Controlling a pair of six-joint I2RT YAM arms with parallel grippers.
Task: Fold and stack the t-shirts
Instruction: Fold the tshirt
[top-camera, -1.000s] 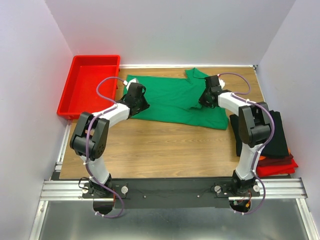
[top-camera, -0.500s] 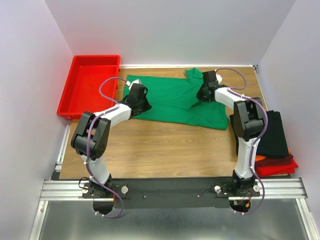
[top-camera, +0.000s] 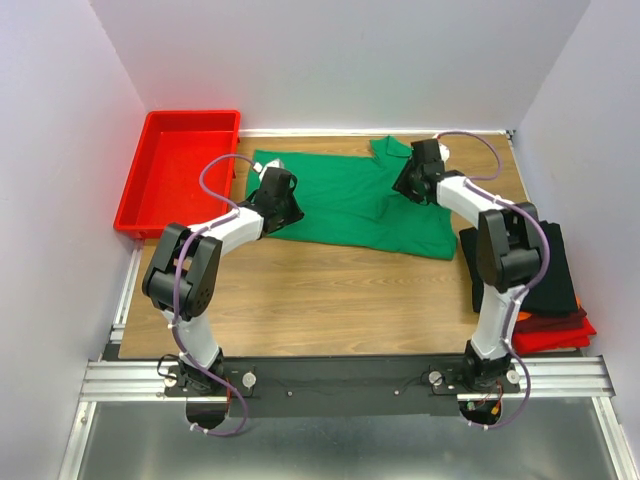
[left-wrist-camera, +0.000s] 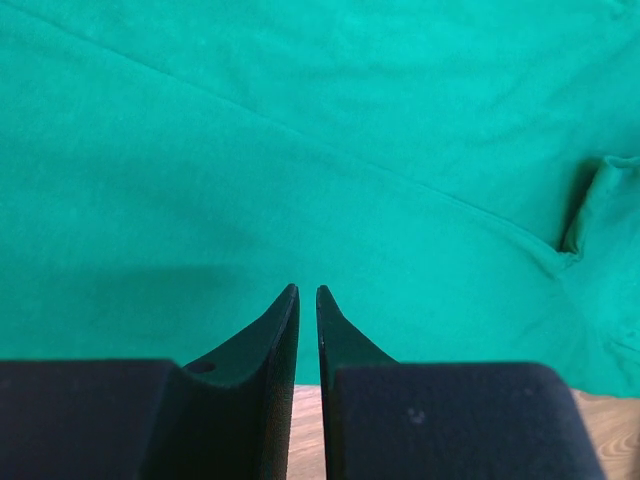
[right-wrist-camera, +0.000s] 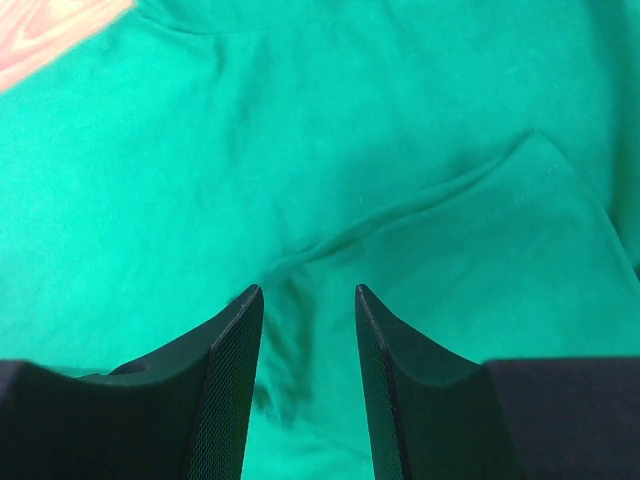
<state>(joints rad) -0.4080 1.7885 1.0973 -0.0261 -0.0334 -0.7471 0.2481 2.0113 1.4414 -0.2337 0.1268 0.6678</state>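
The green shirt (top-camera: 350, 205) lies flat, its long side running left to right. The left gripper (left-wrist-camera: 306, 291) is almost shut and empty. The right gripper (right-wrist-camera: 308, 291) is open and empty.

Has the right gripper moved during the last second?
Yes: the right gripper moved slightly toward the far edge of the table, over the green shirt.

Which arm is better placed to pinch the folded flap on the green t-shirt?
Right. The right gripper is open, with the flap just ahead of its fingers. The left gripper is shut, over flat cloth elsewhere on the green t-shirt.
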